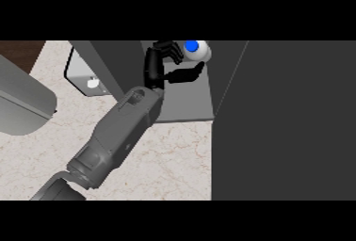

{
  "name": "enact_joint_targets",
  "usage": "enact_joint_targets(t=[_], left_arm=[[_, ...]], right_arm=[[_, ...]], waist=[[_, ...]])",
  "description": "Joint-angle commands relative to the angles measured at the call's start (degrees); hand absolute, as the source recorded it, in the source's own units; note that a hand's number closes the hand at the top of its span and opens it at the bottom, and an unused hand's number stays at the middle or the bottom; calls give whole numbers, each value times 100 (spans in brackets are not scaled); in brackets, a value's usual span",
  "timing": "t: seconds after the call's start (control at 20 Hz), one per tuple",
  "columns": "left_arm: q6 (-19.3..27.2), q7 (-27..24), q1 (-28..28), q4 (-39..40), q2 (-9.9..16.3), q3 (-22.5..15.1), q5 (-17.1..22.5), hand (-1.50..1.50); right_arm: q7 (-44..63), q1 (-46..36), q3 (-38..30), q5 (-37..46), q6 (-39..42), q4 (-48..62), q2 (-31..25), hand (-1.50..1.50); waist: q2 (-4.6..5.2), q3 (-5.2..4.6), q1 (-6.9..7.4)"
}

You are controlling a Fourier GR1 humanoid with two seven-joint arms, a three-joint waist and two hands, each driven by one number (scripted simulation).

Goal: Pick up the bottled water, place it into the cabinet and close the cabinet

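The bottled water [198,51], white with a blue cap, stands far back on the grey shelf of the cabinet [186,101]. My left hand [161,63] reaches in from the lower left. Its fingers [165,47] curl against the bottle's left side and its thumb [188,74] points at the bottle's base, but the hand is not yet shut on the bottle. The forearm [122,127] crosses the counter and the shelf's front edge. The cabinet's dark door [285,122] stands open, filling the right side of the view. My right hand does not show.
A white appliance with a dark rim [84,75] sits left of the cabinet's side wall [111,63]. A large grey rounded object [21,101] lies at the far left. The marble counter [173,160] spreads in front of the cabinet.
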Motion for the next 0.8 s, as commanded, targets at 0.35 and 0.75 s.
enact_joint_targets(t=[0.35,0.75], left_arm=[[-56,24,-762,1359,-88,212,-211,-150],[-550,-711,-777,1133,-90,518,-3,-150]], right_arm=[[174,298,76,-239,62,-676,184,-150],[257,-46,-93,-466,-25,-514,9,-150]], waist=[[-3,-2,-102],[2,-3,-58]])
